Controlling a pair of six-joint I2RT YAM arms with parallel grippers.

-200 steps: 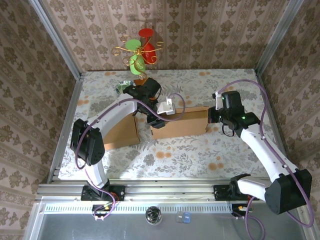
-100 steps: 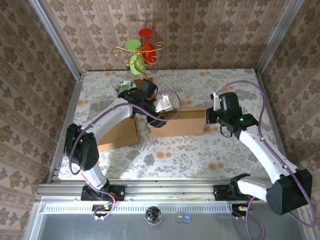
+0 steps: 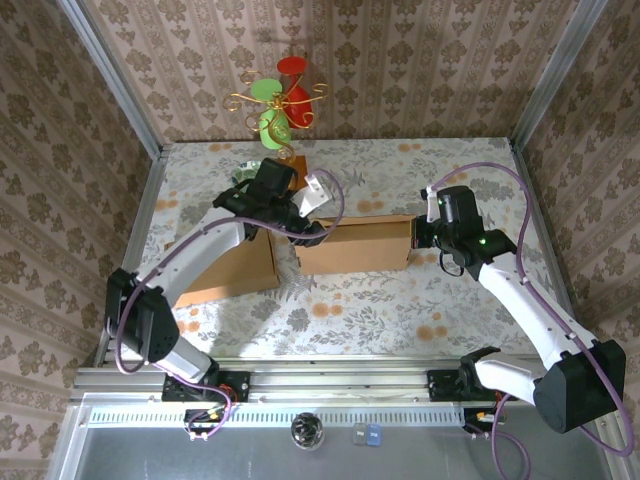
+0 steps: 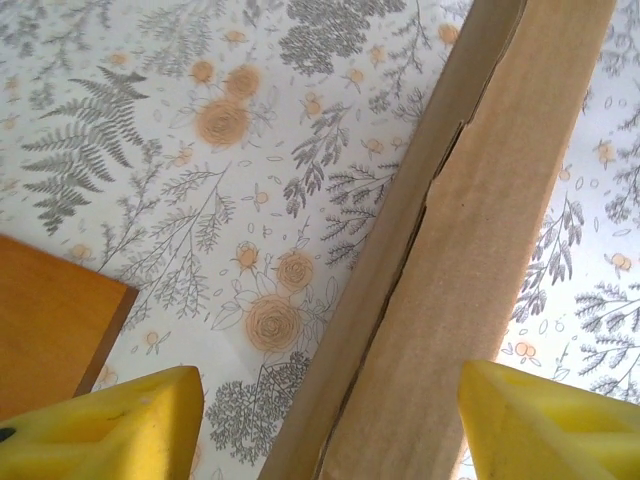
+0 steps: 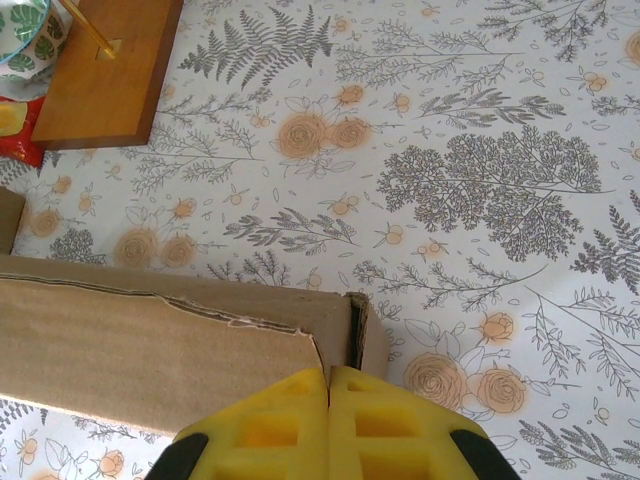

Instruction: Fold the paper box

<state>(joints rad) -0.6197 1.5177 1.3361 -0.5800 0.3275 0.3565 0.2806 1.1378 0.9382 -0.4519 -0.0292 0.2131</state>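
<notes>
1. Three walls (image 3: pixel 400 70) papered in a brown and beige damask pattern close in the back and both sides.
2. Slim grey metal posts (image 3: pixel 110 75) run along the joins between the walls.
3. The surface (image 3: pixel 380 300) wears a pale cloth printed with grey ferns and small orange roses.
4. At its far edge stands a gold wire ornament (image 3: pixel 268 92) with red and green discs, on a wooden base (image 5: pixel 105 70).
5. An aluminium rail (image 3: pixel 330 378) borders the near edge, with a grey ledge (image 3: pixel 120 450) below.
6. The light is soft and even, with faint shadows.
</notes>
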